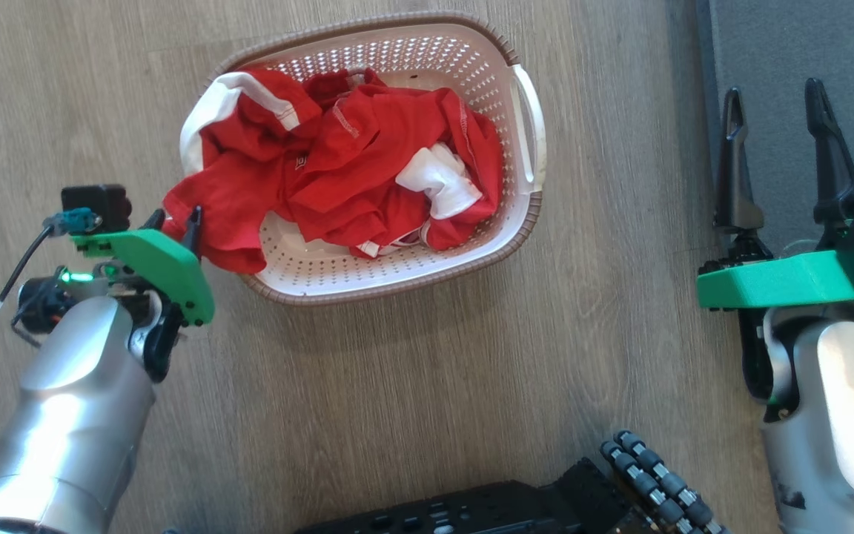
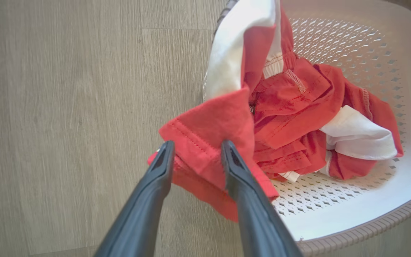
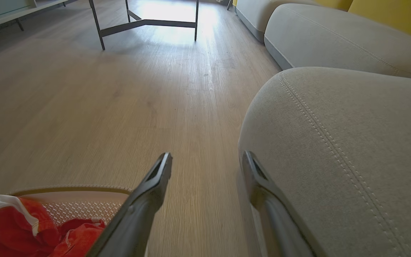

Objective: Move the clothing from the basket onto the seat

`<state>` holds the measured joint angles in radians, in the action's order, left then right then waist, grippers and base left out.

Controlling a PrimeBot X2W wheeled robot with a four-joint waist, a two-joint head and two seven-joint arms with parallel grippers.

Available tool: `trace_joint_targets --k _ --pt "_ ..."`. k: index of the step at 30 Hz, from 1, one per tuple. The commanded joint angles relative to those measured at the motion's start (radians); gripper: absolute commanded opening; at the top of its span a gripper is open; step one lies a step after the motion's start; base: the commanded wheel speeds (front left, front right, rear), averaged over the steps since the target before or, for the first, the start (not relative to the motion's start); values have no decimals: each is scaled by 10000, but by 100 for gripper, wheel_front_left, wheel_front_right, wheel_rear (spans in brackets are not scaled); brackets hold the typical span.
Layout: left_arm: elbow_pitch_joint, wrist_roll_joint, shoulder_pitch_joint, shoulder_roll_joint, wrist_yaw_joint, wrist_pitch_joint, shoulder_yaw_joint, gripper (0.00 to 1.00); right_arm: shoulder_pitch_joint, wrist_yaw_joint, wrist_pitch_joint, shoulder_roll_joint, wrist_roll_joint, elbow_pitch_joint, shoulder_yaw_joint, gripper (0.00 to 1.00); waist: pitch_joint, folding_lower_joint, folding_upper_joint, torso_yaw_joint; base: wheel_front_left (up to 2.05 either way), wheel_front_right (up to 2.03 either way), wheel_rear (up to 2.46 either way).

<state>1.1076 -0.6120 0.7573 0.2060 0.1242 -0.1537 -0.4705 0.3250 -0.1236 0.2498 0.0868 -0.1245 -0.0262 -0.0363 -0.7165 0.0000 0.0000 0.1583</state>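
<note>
The clothing [image 1: 353,163] is a crumpled heap of red jerseys with white trim in the cream basket [image 1: 397,285] on the floor. One red fold hangs over the basket's left rim. My left gripper [image 1: 175,219] is at that fold. In the left wrist view the left gripper [image 2: 196,148] is closing on a bunched red hem of the clothing [image 2: 291,107], just outside the basket [image 2: 351,214]. My right gripper [image 1: 772,93] stands open and holds nothing, over the edge of the grey seat [image 1: 775,37]. The right gripper [image 3: 207,157] sits beside the seat [image 3: 351,142].
Wooden floor surrounds the basket. My dark base [image 1: 508,504] shows at the bottom of the head view. A metal table frame [image 3: 145,23] stands far ahead, and more grey cushions [image 3: 334,35] lie beyond the seat.
</note>
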Motion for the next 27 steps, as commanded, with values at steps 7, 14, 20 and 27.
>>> trace_joint_targets --k 7,14,20,27 --pt "-900 -1064 -410 503 65 426 -636 39 -101 -71 120 -38 -113 -208 -148 100 87 0 0 -45 0 0 0" --pt "-1310 -1745 -520 778 65 498 -1265 0 -99 -71 120 -37 -140 -182 -149 100 101 0 0 -41 0 0 0" --pt "-1433 -2168 -507 940 65 447 -1722 0 -124 -71 120 -49 -144 -181 -118 100 97 0 0 -18 0 0 0" --pt "-1465 -2515 -428 1062 65 162 -2157 0 -162 -71 120 -54 -150 -86 -121 100 237 0 0 -28 0 0 0"
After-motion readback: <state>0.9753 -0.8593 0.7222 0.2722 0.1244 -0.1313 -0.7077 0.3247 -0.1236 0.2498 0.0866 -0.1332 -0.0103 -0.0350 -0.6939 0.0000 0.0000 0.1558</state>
